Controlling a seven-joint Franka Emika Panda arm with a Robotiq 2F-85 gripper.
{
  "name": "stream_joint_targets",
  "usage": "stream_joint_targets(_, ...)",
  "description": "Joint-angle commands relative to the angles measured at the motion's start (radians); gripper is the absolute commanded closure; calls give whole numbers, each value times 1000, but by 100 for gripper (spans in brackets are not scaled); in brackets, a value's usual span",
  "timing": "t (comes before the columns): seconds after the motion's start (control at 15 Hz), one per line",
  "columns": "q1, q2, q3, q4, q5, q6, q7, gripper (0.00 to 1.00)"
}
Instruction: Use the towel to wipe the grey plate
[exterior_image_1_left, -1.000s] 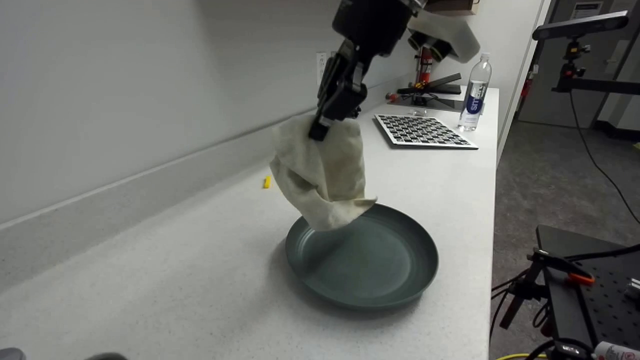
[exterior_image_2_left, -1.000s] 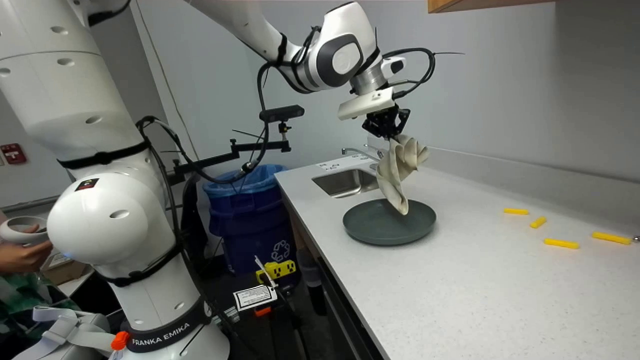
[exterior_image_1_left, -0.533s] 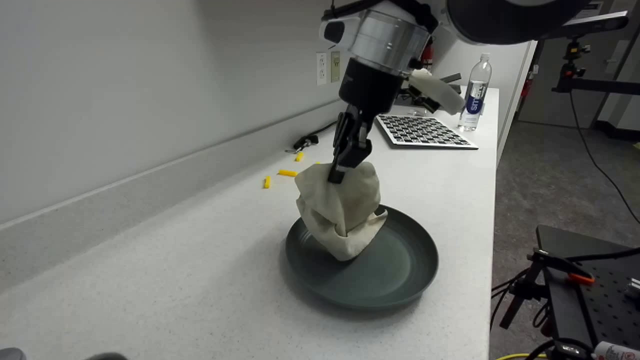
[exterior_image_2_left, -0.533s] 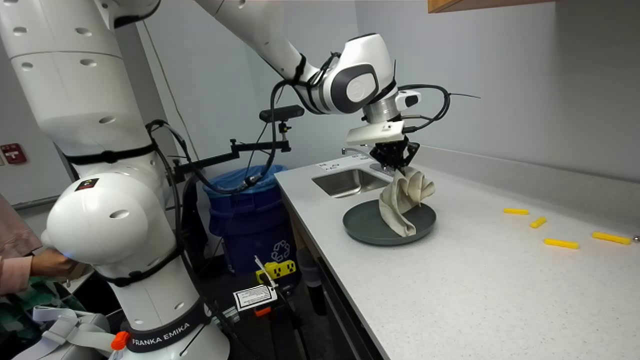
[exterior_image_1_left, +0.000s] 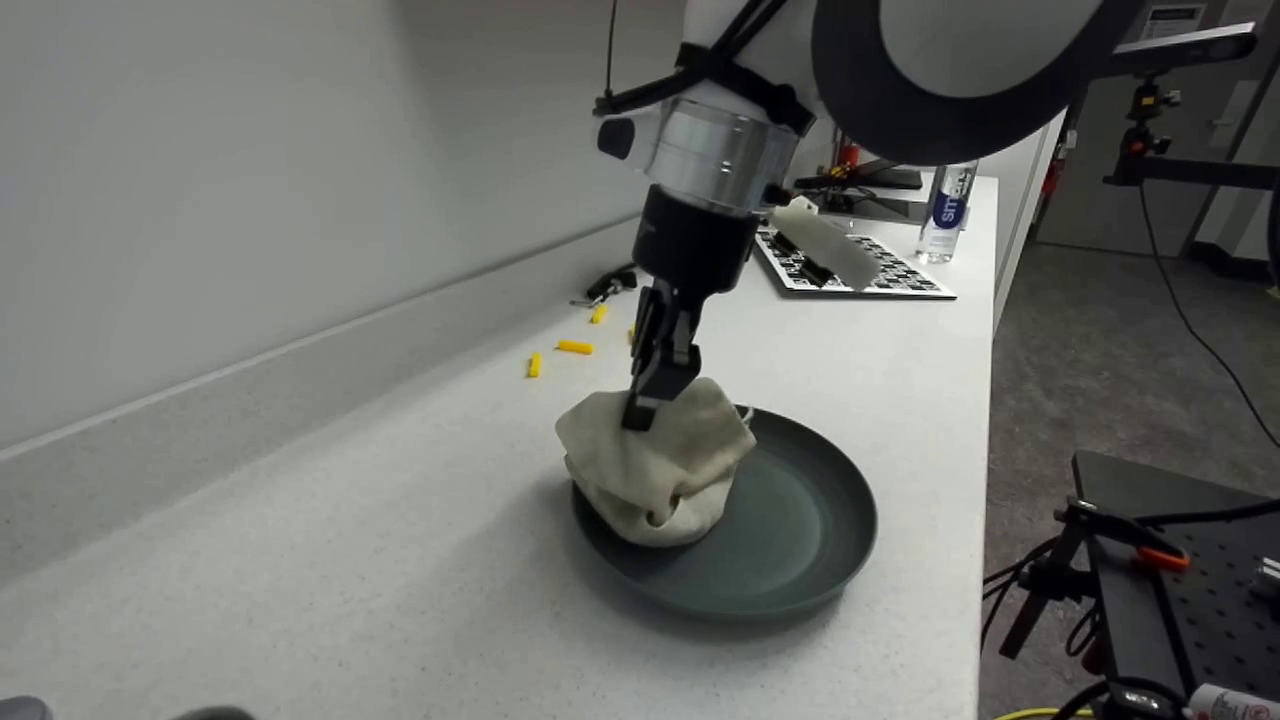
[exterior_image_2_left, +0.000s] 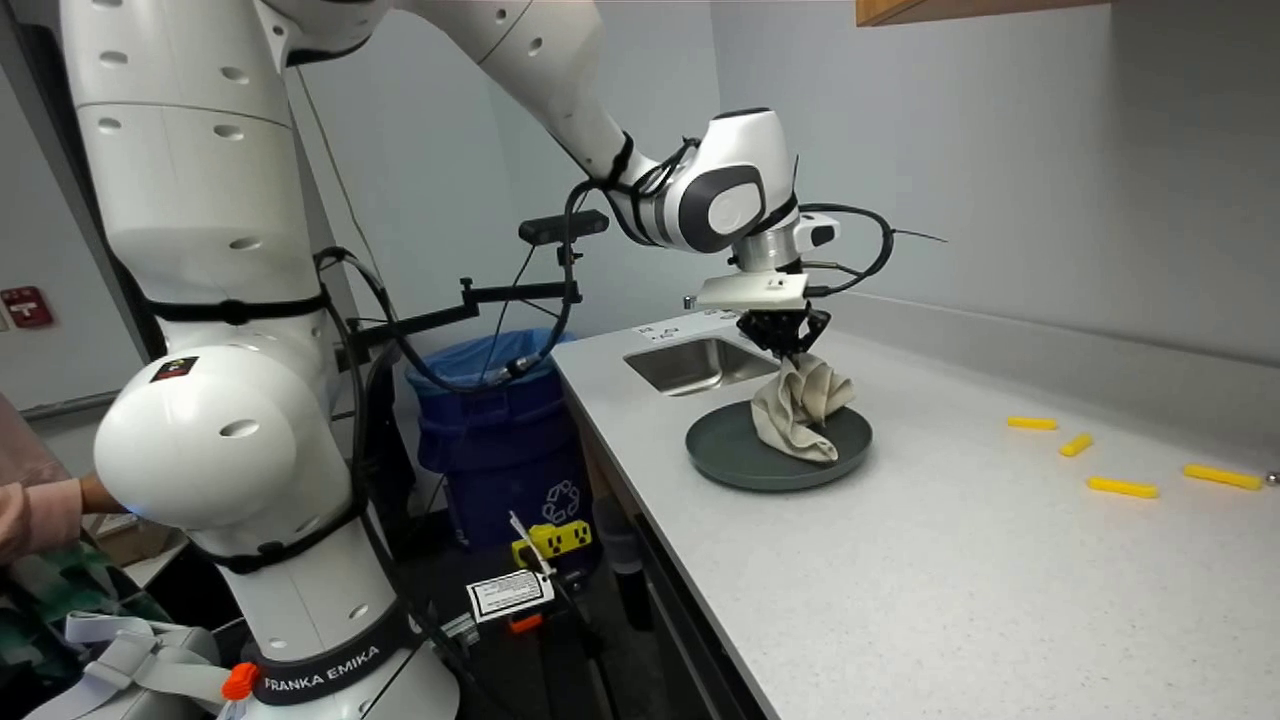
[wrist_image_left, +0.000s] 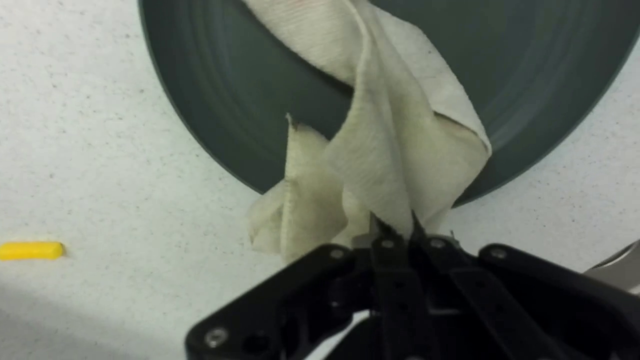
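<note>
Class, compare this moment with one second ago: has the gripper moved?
Yes: in both exterior views the gripper is lower, closer to the grey plate, which has stayed put.

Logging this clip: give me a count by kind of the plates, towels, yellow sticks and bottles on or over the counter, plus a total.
Grey plate: 1
Towel: 1
Yellow sticks: 4
Bottle: 1
Total: 7

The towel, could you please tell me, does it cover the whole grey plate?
No, in the wrist view bare grey plate shows on both sides of the towel.
</note>
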Motion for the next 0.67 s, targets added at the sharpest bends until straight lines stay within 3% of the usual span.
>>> stream_joint_targets(0.0,-3,41,55,59,73,-29,-41,99)
stream_joint_targets(0.33,-17,-12,95,9,115,-111,-63,99)
stream_joint_targets(0.4,15,-39,105,-17,104,-131,-7,99)
stream_joint_targets(0.6,19,-94,108,-57,123,-221,-11,99)
